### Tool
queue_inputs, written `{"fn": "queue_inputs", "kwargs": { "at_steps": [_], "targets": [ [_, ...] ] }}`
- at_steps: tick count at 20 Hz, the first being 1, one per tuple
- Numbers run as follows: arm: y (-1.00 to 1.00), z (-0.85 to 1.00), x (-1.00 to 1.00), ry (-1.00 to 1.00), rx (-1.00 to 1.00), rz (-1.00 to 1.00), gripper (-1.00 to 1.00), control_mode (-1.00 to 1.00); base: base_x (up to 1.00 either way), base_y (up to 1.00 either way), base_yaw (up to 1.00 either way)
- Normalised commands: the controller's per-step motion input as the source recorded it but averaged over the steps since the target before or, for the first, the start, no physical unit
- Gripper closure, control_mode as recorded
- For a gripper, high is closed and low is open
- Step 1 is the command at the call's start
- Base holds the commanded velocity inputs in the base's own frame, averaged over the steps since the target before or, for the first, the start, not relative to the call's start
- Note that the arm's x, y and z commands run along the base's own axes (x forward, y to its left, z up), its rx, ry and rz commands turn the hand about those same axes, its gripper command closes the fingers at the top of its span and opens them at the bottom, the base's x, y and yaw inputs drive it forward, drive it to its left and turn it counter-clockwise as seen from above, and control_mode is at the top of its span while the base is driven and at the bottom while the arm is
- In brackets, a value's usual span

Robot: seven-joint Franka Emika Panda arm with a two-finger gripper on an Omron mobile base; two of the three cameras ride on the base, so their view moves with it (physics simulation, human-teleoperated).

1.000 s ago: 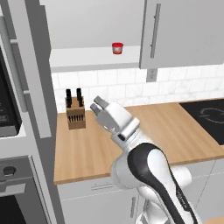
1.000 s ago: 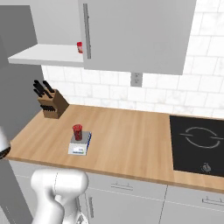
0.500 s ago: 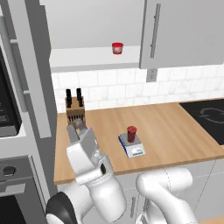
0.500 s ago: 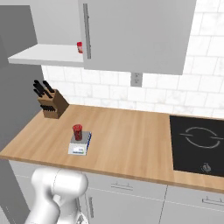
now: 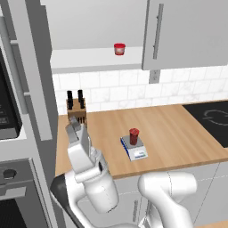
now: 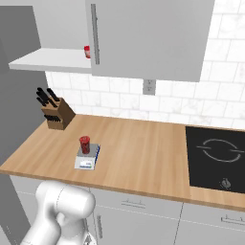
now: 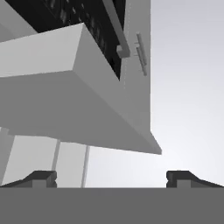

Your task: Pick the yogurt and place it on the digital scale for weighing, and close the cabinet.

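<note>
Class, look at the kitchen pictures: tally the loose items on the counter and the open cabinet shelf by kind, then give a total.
Cups: 2, the small dark red yogurt cup and the brighter red cup on the shelf
Small flat digital scale: 1
Wooden knife block: 1
Total: 4

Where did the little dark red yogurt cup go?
The yogurt stands upright on the digital scale in the middle of the wooden counter, to the right of the knife block. The right base view shows it left of the black cooktop.

My glossy white rounded arm shells (image 5: 167,189) meet at dark joints; my boxy white hand carries a grey two-finger gripper (image 5: 74,128).
</note>
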Motion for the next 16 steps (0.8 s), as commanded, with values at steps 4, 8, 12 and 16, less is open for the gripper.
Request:
{"fn": "queue_inputs", "kwargs": {
  "at_steps": [4, 8, 12, 16],
  "targets": [
    [0.46, -0.23, -0.79, 0.02, -0.04, 0.04, -1.00, -1.00, 0.00, 0.00, 0.00],
    [0.21, 0.29, -0.96, 0.08, -0.14, 0.02, -1.00, -1.00, 0.00, 0.00, 0.00],
    [-0.02, 0.01, -0.63, 0.30, -0.17, -0.46, -1.00, -1.00, 0.00, 0.00, 0.00],
    [-0.62, 0.00, 0.13, 0.95, -0.12, -0.63, -1.00, -1.00, 0.00, 0.00, 0.00]
  ]
}}
